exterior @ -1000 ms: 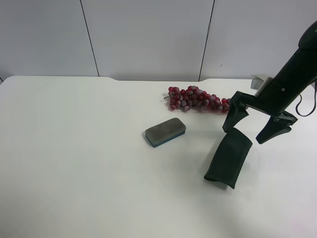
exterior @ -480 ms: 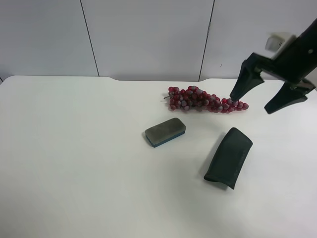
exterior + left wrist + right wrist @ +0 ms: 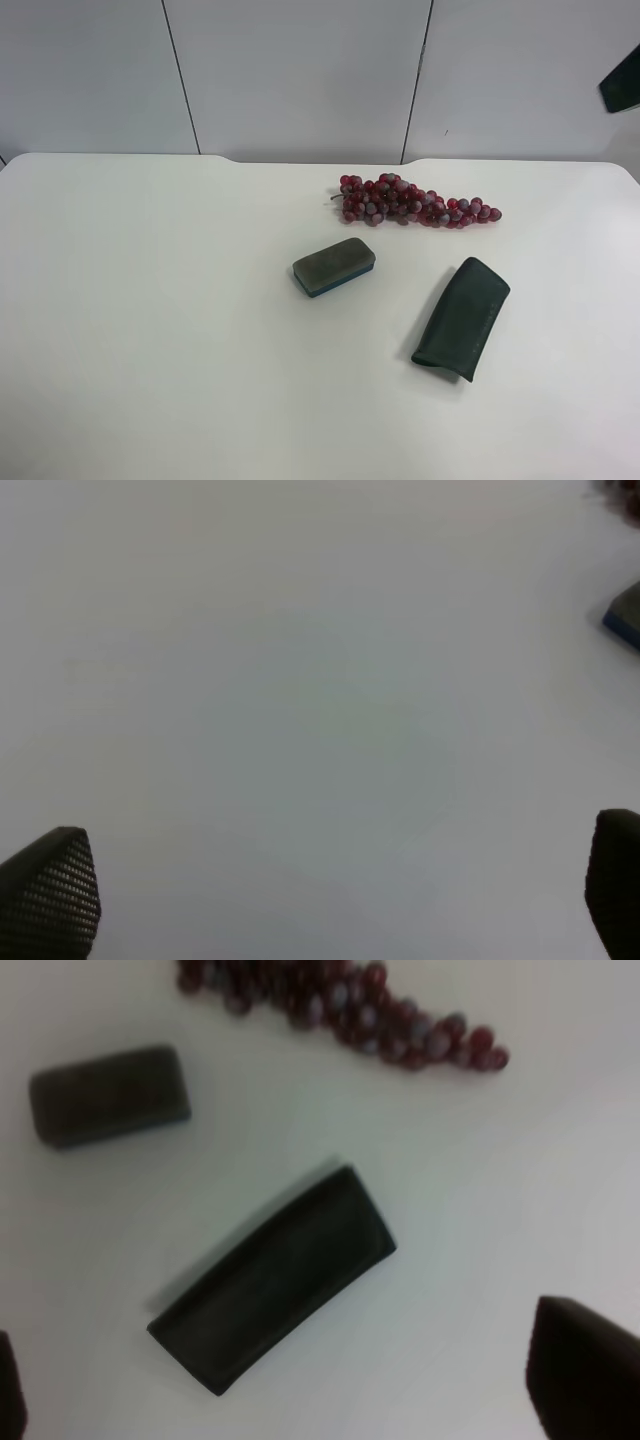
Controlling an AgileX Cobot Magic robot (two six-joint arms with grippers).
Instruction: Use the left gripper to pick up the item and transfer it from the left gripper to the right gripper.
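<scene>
The item, a long dark green-black pouch (image 3: 462,318), lies flat on the white table (image 3: 150,300), right of centre, one end rounded. It also shows in the right wrist view (image 3: 272,1278). My right gripper (image 3: 290,1390) is open and empty, high above the pouch; both fingertips (image 3: 580,1370) sit at the frame's edges. In the exterior high view only a black piece of that arm (image 3: 622,88) shows at the top right edge. My left gripper (image 3: 330,890) is open and empty over bare table, away from the pouch, and is out of the exterior high view.
A grey felt eraser with a blue base (image 3: 334,266) lies left of the pouch; its corner shows in the left wrist view (image 3: 625,615). A red grape bunch (image 3: 415,203) lies behind both. Grey wall panels stand behind the table's far edge.
The arm at the exterior high view's right, open over the pouch's far end a second ago, has risen and drawn back up and right, almost out of view. The pouch has not moved.
</scene>
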